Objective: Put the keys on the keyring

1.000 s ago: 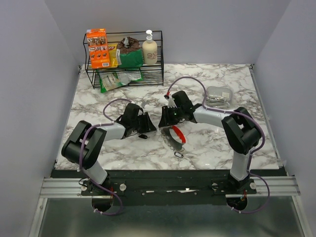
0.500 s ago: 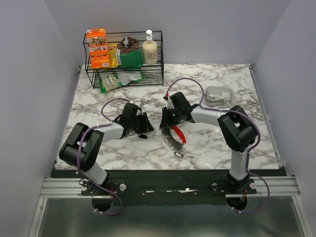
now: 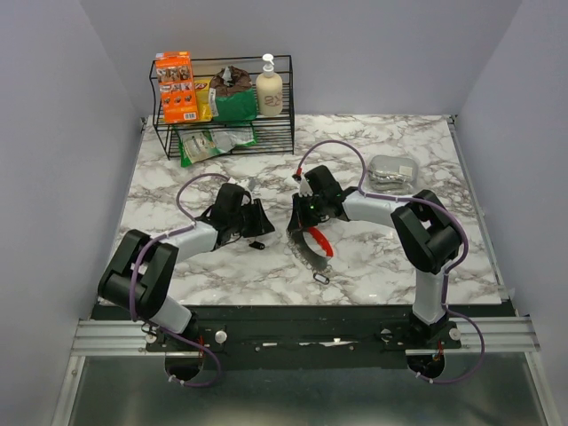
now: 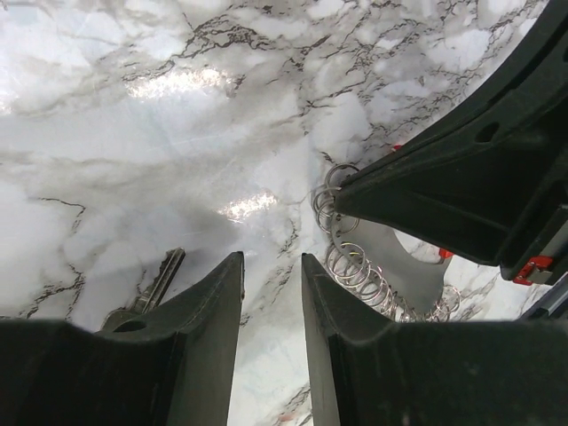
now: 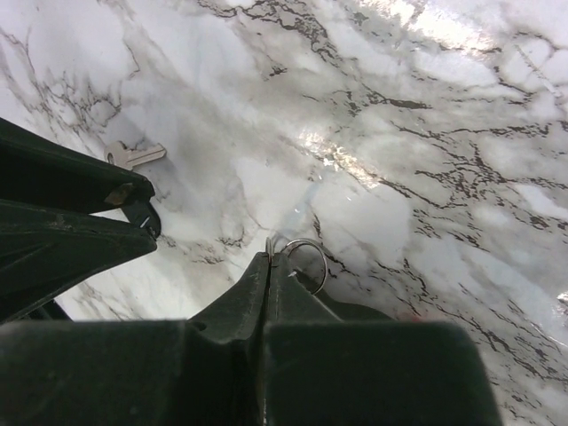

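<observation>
Marble table (image 3: 390,257), seen from above. R gripper (image 5: 269,258) fingers pressed shut on a wire ring (image 5: 308,257) of the keyring (image 3: 321,240), mid-table. L gripper (image 4: 271,264) part open, empty; key (image 4: 161,279) just beside it.

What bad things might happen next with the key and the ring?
The right hand pinches the keyring only by thin wire, so it might slip out. The key lies outside the open fingers of the left hand, so closing now would probably miss it. The two hands sit very close and might bump.
</observation>
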`<state>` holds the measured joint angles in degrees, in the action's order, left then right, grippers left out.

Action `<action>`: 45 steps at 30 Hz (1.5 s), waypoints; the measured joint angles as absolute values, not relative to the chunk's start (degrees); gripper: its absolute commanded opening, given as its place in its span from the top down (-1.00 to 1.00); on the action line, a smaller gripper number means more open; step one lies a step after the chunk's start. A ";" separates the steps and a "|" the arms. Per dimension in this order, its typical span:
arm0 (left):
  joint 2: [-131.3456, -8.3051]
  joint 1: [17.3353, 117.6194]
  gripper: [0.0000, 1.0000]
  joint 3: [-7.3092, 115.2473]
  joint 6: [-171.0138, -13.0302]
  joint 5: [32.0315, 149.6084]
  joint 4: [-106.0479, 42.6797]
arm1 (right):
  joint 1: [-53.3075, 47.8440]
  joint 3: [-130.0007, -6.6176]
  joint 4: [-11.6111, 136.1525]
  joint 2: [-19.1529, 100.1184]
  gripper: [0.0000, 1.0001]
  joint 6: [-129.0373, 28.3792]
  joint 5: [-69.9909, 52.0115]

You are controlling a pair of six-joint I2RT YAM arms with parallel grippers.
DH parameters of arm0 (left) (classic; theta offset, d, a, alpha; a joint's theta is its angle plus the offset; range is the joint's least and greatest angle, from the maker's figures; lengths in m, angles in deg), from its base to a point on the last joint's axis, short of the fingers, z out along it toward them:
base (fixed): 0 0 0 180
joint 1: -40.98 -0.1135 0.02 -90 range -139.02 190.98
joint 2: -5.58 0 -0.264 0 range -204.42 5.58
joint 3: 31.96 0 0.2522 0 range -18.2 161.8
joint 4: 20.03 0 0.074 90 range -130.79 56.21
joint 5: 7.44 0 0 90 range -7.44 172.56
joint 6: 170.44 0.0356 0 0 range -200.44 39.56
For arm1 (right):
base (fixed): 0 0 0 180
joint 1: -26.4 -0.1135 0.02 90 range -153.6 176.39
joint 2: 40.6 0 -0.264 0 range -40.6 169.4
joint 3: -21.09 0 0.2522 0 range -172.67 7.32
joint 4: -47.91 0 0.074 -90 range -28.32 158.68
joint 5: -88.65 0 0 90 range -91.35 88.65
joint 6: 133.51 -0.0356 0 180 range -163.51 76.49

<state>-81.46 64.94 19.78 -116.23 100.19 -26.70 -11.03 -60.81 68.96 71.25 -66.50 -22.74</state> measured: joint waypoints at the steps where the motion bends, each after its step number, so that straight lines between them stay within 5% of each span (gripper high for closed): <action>1: -81.18 64.92 0.14 19.65 -116.21 100.19 -26.65 | -11.03 -60.81 68.94 71.23 0.91 -66.45 -23.09; 11: -76.57 64.92 0.10 16.91 -115.75 100.25 -26.32 | -11.03 -59.57 68.94 69.18 0.99 -65.84 -25.60; 18: -75.41 64.92 0.07 16.04 -115.32 100.30 -26.21 | -11.06 -54.61 68.68 65.31 0.50 -65.43 -26.36; 34: -74.99 64.92 0.05 14.62 -115.25 100.38 -25.73 | -11.06 -52.14 68.68 64.30 0.43 -65.27 -26.21; 39: -74.84 64.92 0.05 13.46 -115.53 101.61 -24.12 | -11.06 -50.96 68.75 61.79 0.21 -64.90 -26.15; 45: -75.13 64.94 0.05 10.40 -117.02 105.52 -18.63 | -11.06 -50.50 68.68 60.00 0.20 -64.44 -26.01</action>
<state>-75.13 64.94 10.40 -117.02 105.52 -18.63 -11.06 -50.50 68.68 60.00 -64.44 -26.01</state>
